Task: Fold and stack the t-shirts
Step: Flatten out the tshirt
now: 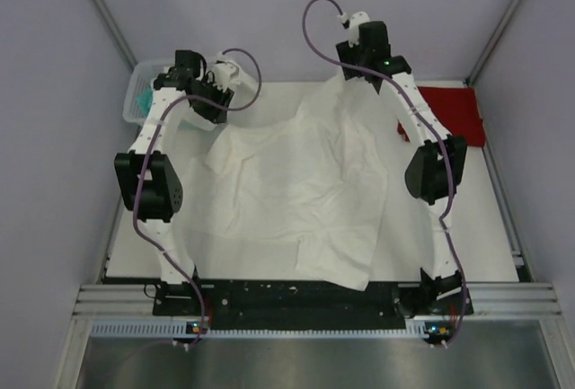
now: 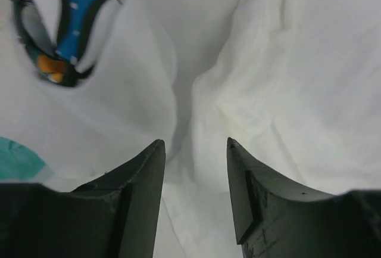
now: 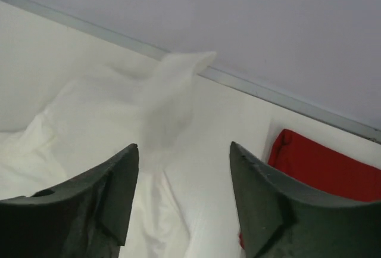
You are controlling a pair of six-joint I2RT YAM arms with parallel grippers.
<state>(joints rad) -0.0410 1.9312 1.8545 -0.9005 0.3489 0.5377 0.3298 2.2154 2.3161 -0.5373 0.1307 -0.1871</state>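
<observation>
Top external view: shows a large white t-shirt (image 1: pixel 296 182) spread rumpled and unfolded over the middle of the table (image 1: pixel 485 227), with one corner reaching toward the near edge. Shows a red t-shirt (image 1: pixel 454 112) lying folded flat at the far right corner, near the white one. Shows a small basket (image 1: pixel 133 94) just off the far left corner, with a teal t-shirt (image 1: pixel 145 101) bunched inside. Puts the left arm (image 1: pixel 148 182) over the far left part of the white t-shirt, beside the basket. Puts the right arm (image 1: pixel 436 169) over its far right edge, between it and the red t-shirt.

Left wrist view: left claw (image 2: pixel 196 145) with fingers apart, gripping nothing, and only white cloth below and beyond the gap. Catches a blue, black and orange print (image 2: pixel 59 25) on white cloth at the upper left, and a bit of teal at the left edge. Cannot tell whether the printed cloth belongs to the large white t-shirt.

Right wrist view: right claw (image 3: pixel 181 151) likewise parted and empty. Shows a blurred peak of the white t-shirt standing up just beyond the gap, in front of the far wall (image 3: pixel 238 19), with the rest lying on the table by the left finger. Shows the red t-shirt to the right, past the right finger, with a strip of bare table between it and the white cloth.
</observation>
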